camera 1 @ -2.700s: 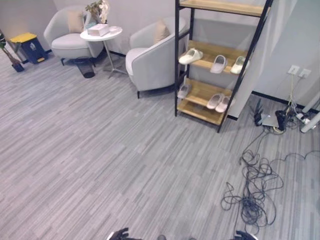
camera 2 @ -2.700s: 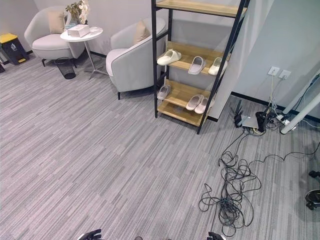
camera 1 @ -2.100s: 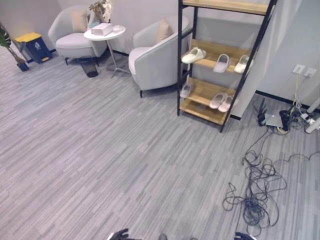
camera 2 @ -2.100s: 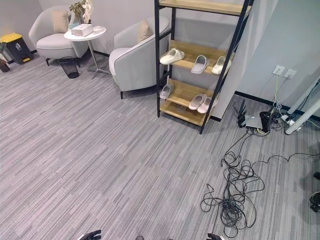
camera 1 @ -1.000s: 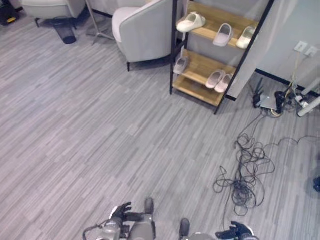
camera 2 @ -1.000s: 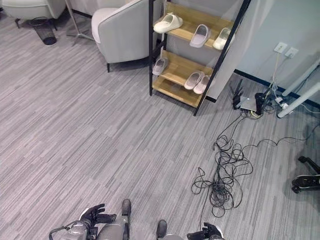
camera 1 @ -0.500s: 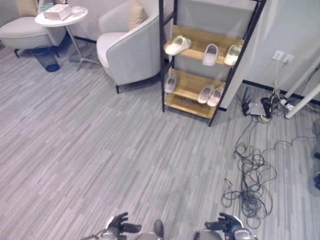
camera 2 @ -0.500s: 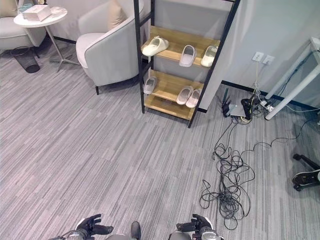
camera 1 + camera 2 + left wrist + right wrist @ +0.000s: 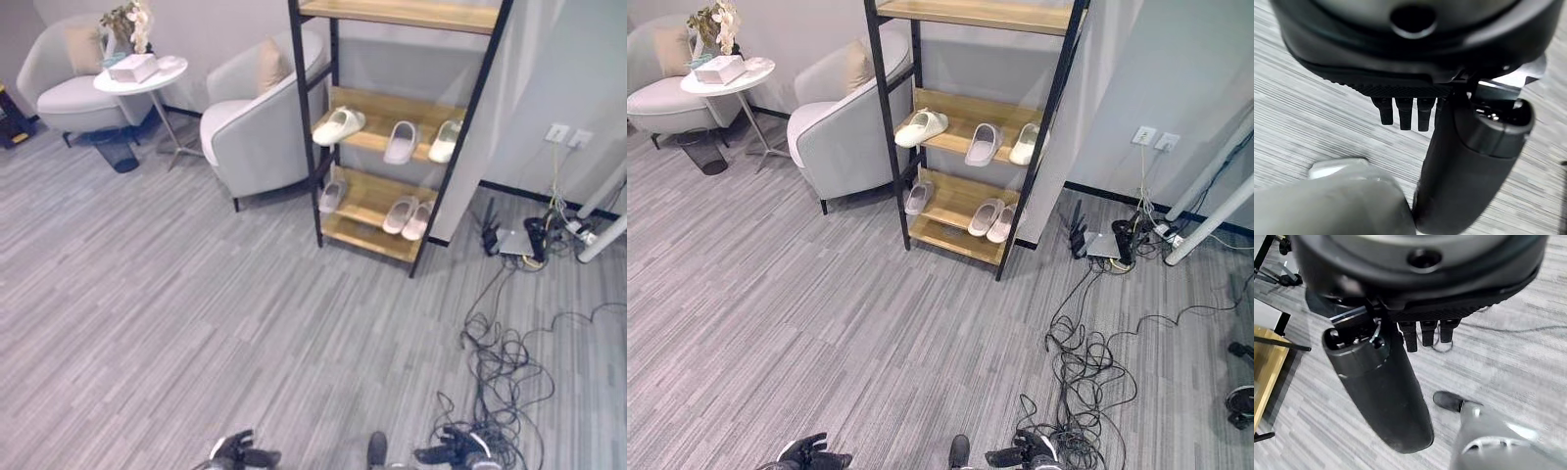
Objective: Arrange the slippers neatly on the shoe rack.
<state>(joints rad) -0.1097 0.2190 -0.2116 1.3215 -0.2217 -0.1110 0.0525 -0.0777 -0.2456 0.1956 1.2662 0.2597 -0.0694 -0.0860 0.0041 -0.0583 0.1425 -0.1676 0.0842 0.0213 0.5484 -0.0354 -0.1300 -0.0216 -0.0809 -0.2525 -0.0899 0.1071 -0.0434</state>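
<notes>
Both dark robot hands, the left hand (image 9: 238,452) and the right hand (image 9: 453,455), hang low with fingers loose and straight and nothing in them, while the tall black-framed wooden shoe rack (image 9: 392,127) stands well ahead of them across the grey striped carpet (image 9: 176,294). The pale foam slippers (image 9: 338,125) already sit on the two lower wooden shelves, three on each, though from this far I can't really tell which ones are crooked; the lone one by the rack's left post (image 9: 330,196) looks off from its neighbours. I'd say the step right now is just closing in, so walk straight at the rack, stay left of the tangle of black cables (image 9: 500,367) lying just ahead of the right hand, and don't reach until the shelves are near.
</notes>
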